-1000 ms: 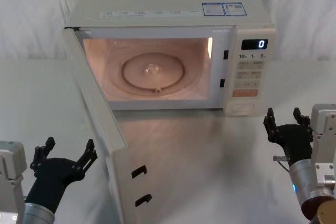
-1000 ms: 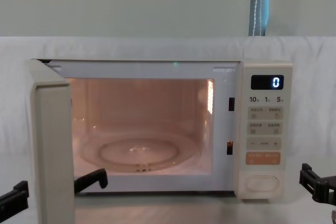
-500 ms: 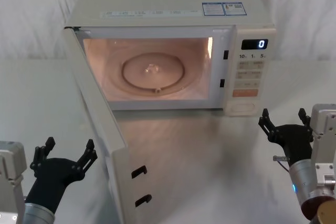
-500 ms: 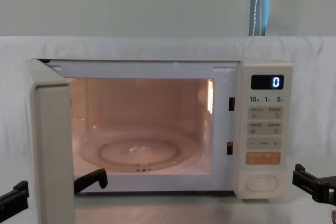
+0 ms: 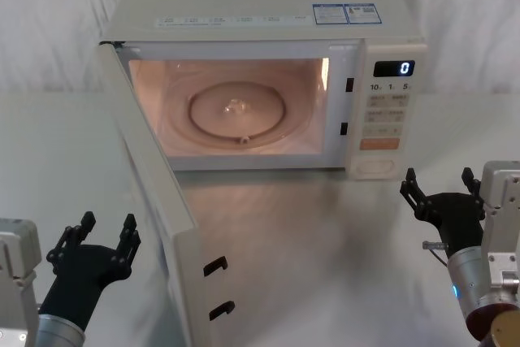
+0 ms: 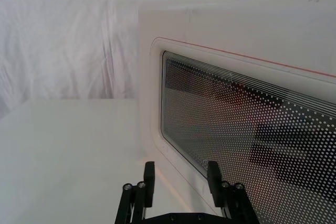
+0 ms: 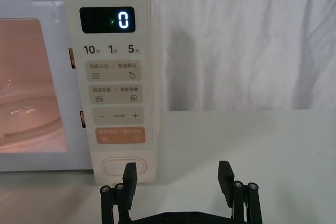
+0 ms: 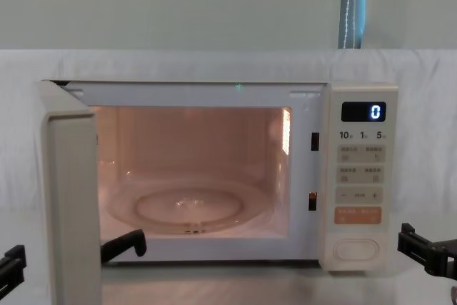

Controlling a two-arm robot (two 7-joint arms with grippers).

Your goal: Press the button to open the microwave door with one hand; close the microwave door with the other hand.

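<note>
Already the broad cream microwave door (image 5: 154, 201) stands swung wide (cavity lit). The black claw-like left gripper (image 5: 104, 235) waits empty and spread just outside it, likely to push it closed. The black right gripper (image 5: 439, 183), also spread and empty, sits near the wide cream pill-shaped button (image 7: 122, 166).

Pale table (image 5: 325, 249), smooth and slightly glossy. It runs from the near edge back to a white draped cloth (image 5: 49, 30) at the far side. One item sits directly on it: a cream microwave (image 5: 260, 6), at the far centre, just in front of the cloth. Its body rests flat on the surface. The microwave door (image 5: 154, 201) is swung out toward the near left, hinged on the left side, with its lower edge just above the table. The lit cavity throws a warm orange reflection onto the table right in front of the opening. Table left and right of the microwave is bare surface.
</note>
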